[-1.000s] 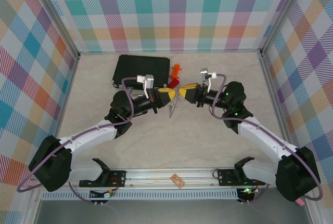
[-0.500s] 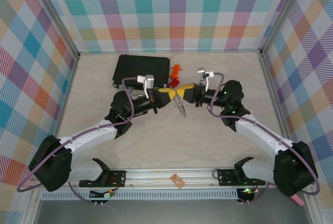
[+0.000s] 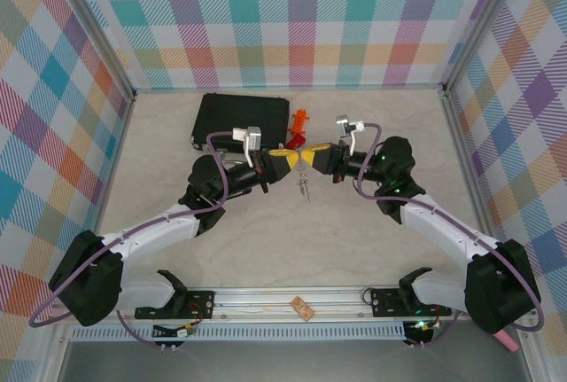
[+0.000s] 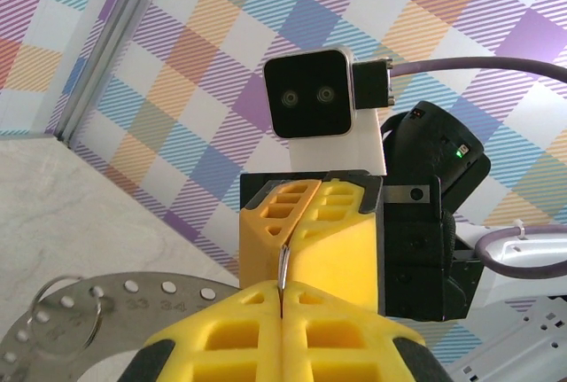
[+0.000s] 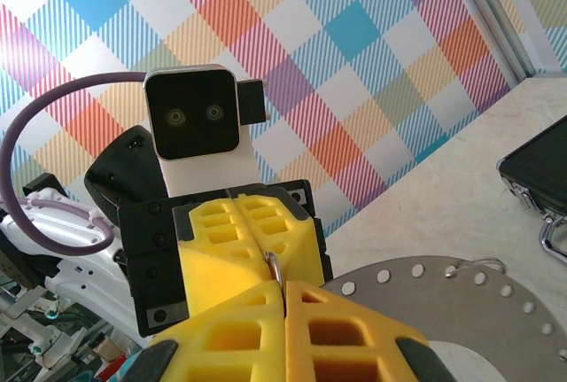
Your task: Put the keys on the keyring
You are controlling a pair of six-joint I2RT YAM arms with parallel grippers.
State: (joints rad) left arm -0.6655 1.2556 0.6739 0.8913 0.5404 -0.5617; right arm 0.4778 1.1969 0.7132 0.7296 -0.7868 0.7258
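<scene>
Left wrist view puts the left hand (image 4: 282, 311) at the bottom edge, its two yellow fingers (image 4: 221, 333) pressed flat together with no gap. Meeting it tip to tip is the right hand (image 4: 285, 258), closed just as tightly. A thin curved sliver of grey metal (image 4: 283, 262) sits in the seam between the right hand's fingers, and the right wrist view has a similar bit caught in the left hand's seam. It looks like the rim of the keyring (image 4: 177, 307), so both hands seem to pinch it, though the seams are too narrow to be sure. That keyring is a flat grey plate with a row of small round holes and stamped numbers along its edge, spreading out from behind the fingertips in both wrist views. A small wire loop (image 4: 35, 307) lies against its rim. From the top external view the keys (image 3: 304, 187) dangle as a small silvery cluster just below the point where the two hands meet, over the middle of the pale counter (image 3: 266, 240). Just beyond the fingertips lies a red plastic piece (image 3: 295, 141) and, behind it, an orange plastic piece (image 3: 300, 120), both beside the right end of a black case (image 3: 241, 119) at the back of the counter. Checked walls (image 3: 283, 19) close in three sides, and a small orange object (image 3: 302, 308) sits on the metal rail (image 3: 248, 297) between the arm bases.
</scene>
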